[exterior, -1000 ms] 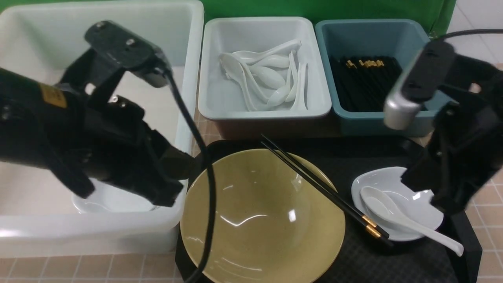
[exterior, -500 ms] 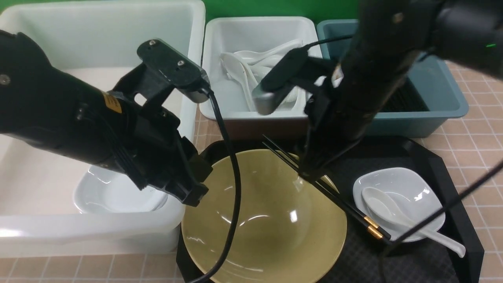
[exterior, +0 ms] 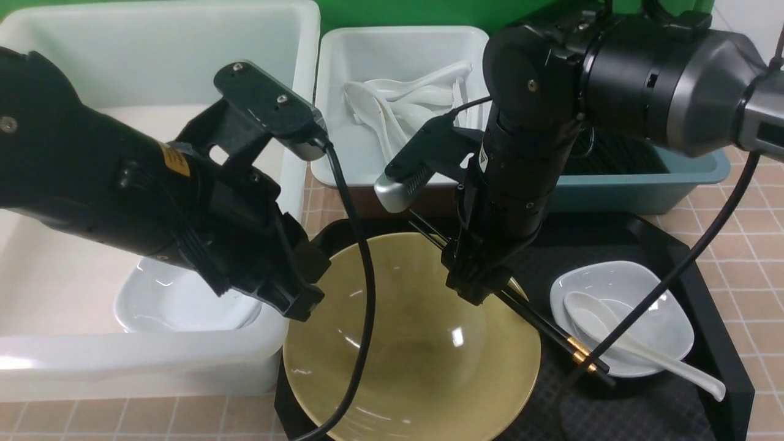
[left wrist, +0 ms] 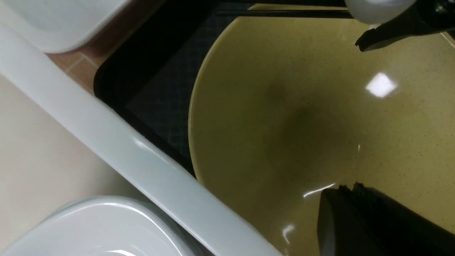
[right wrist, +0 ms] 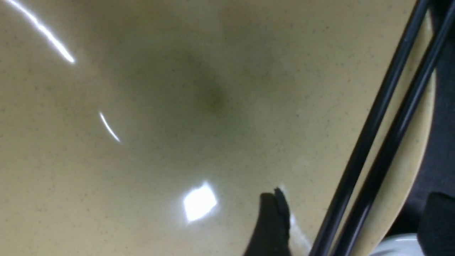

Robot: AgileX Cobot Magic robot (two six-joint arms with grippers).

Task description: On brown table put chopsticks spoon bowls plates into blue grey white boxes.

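The right end effector (exterior: 481, 293) hangs over the far rim of the olive-yellow bowl (exterior: 410, 355). Its jaws are parted wide and straddle the black chopsticks (exterior: 539, 320) lying across that rim, apparently lined up to pinch them for the teal-blue box (exterior: 625, 193). The left end effector (exterior: 300, 294) hovers at the bowl's left rim, beside the white box (exterior: 153, 361); its jaws are shut and empty. A white dish (exterior: 649, 300) holding the soup spoon (exterior: 591, 312) sits on the black tray (exterior: 674, 245) on the tiled bench (exterior: 753, 245). The left arm's yellow sticker (exterior: 174, 160) is unreadable.
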